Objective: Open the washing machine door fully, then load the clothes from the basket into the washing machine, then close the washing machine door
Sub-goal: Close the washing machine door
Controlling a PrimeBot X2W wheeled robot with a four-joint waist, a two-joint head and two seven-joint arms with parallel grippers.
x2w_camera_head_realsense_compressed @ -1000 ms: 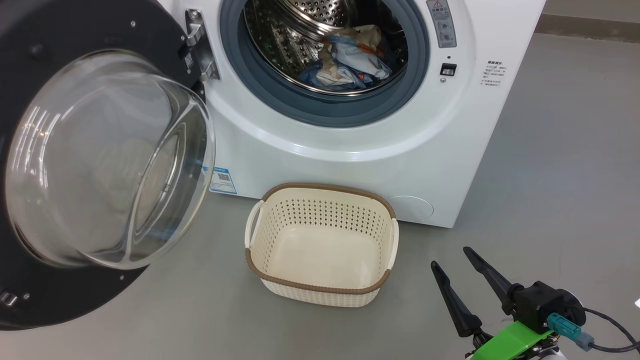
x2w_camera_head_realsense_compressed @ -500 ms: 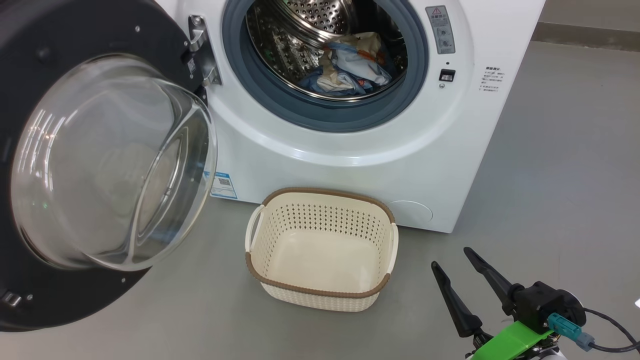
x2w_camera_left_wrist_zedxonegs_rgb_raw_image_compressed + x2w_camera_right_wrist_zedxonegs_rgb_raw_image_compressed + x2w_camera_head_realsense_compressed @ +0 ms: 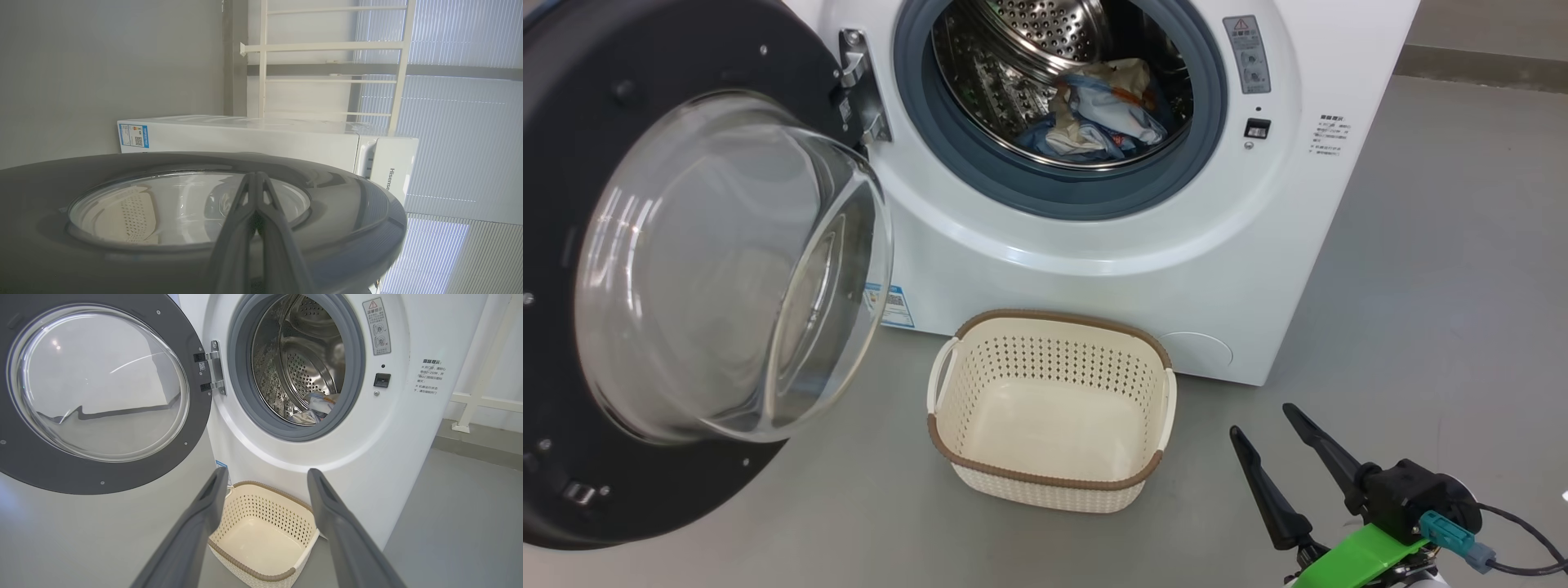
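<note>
While the round glossy black door (image 3: pixel 727 269) hung open at frame left, the left gripper (image 3: pixel 256 176) was closed, the right gripper (image 3: pixel 1260 420) spread empty.

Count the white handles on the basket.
2. One handle is on the basket's left side in the head view, the other on its right side. No further handles appear hidden.
</note>
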